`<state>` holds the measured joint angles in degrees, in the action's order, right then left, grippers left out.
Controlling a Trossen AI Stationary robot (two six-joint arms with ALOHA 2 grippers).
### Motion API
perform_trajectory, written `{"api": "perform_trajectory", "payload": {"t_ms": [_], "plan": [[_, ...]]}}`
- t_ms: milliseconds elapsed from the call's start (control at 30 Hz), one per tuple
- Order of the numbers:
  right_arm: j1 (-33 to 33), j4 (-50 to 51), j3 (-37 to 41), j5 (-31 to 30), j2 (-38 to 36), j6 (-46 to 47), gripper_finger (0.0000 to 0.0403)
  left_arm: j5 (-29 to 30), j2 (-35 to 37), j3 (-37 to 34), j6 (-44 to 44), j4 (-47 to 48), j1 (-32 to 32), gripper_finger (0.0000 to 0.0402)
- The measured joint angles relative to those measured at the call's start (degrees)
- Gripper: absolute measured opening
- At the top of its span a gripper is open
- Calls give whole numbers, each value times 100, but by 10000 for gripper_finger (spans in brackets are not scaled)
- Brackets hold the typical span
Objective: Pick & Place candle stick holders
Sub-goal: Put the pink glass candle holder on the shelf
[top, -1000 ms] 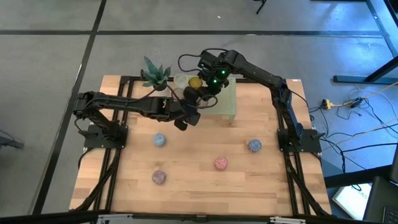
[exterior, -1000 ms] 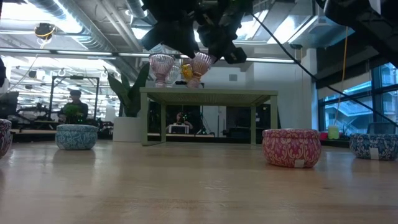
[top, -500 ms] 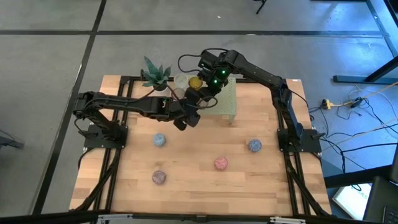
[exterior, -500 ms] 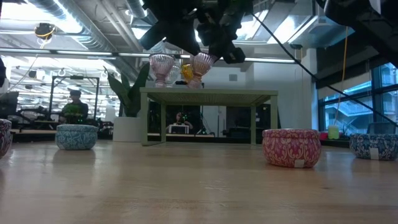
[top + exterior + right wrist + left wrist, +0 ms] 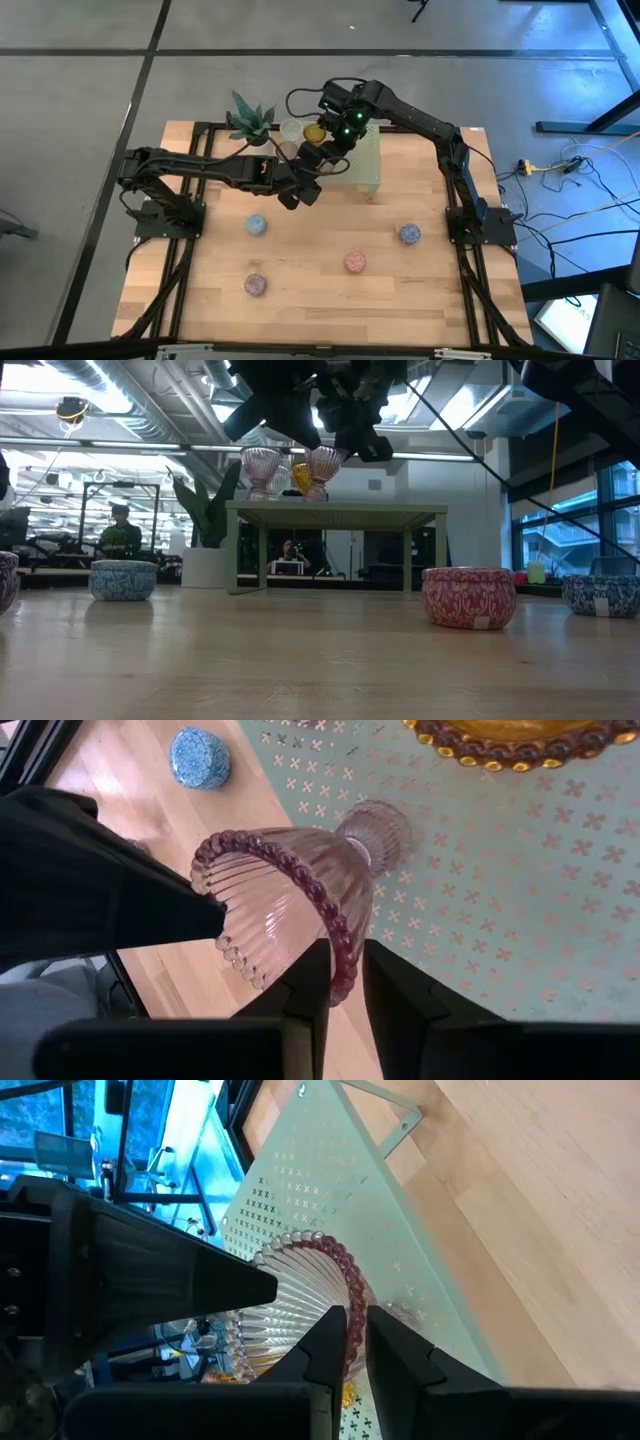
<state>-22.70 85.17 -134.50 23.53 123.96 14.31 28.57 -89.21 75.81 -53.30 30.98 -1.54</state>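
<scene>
A pink ribbed glass candle stick holder is over the pale green perforated stand, tilted, with both grippers on its rim. My left gripper and my right gripper are each shut on that rim, side by side. Its foot is at the stand's top; whether it touches does not show. An amber holder and another pink holder stand by their feet on the stand top. A clear holder sits near the plant. My left gripper has the pink holder's beaded rim between its two fingers, one inside the cup and one outside. The fingers slant down from the table's left side. My right gripper has the same rim a little farther round, also one finger inside and one outside, slanting down from the far right. The cup is tilted, its foot toward the stand top.
A spiky potted plant stands at the stand's far left. Round patterned tins lie on the wooden table: blue, mauve, pink and blue. A person sits in the room beyond.
</scene>
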Motion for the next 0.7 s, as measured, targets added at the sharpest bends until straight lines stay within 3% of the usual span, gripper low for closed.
{"api": "perform_trajectory", "payload": {"t_ms": [700], "plan": [[0, -2, 0, 134, 0, -430, 83, 186, -4, -7, 4, 33, 50, 30]]}}
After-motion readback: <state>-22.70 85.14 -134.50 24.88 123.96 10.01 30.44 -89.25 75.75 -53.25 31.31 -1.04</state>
